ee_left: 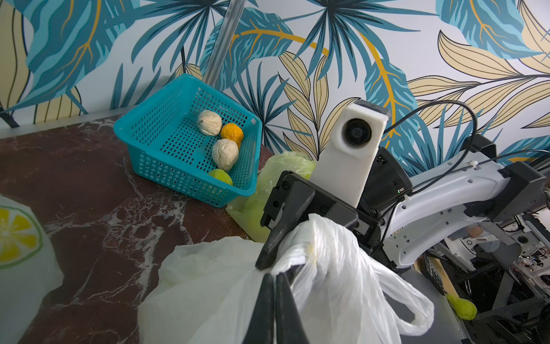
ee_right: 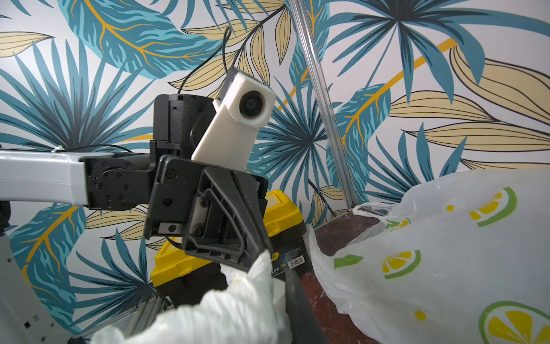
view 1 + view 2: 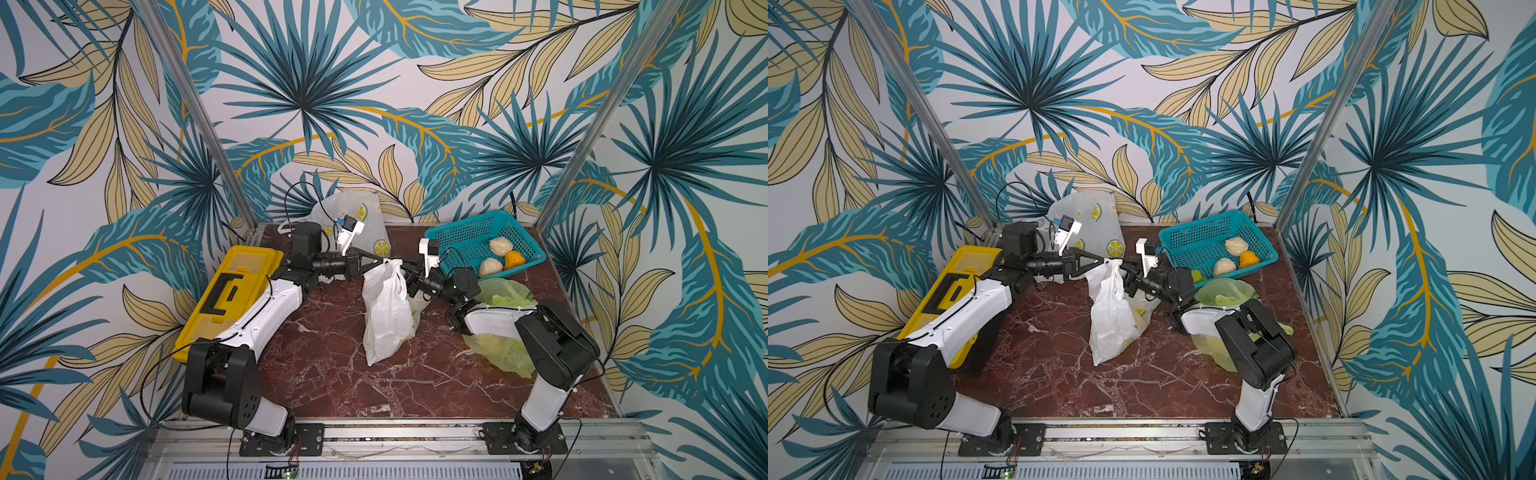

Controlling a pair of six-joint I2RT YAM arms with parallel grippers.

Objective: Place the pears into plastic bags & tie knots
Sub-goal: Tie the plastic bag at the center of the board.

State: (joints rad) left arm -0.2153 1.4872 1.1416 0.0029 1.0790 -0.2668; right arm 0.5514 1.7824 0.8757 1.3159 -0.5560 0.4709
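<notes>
Mounting rail [image 3: 395, 432] nearest | green bag [image 3: 503, 353] slumped under right arm [image 3: 494, 322] | white bag [image 3: 384, 320] mid-table, propped upright, fruit-weighted I'd guess, thin and slippery; grab gathered handles [image 3: 394, 266], not body | left gripper [image 3: 381, 261] pinched tight on them | right gripper [image 3: 405, 272] touching same plastic, hold unclear | pears [image 3: 500, 246] waiting in teal basket [image 3: 457, 237] beyond | lemon-print bag [image 3: 365, 216] at back wall

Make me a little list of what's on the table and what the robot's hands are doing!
left hand: shut, pinching top of the white bag
right hand: at the same bag's top; grip unclear
basket: teal, holds four pears: two cream, one orange, one green
green bag: crumpled, beside the basket
lemon bag: standing far back
toolbox: yellow, lid shut
</notes>
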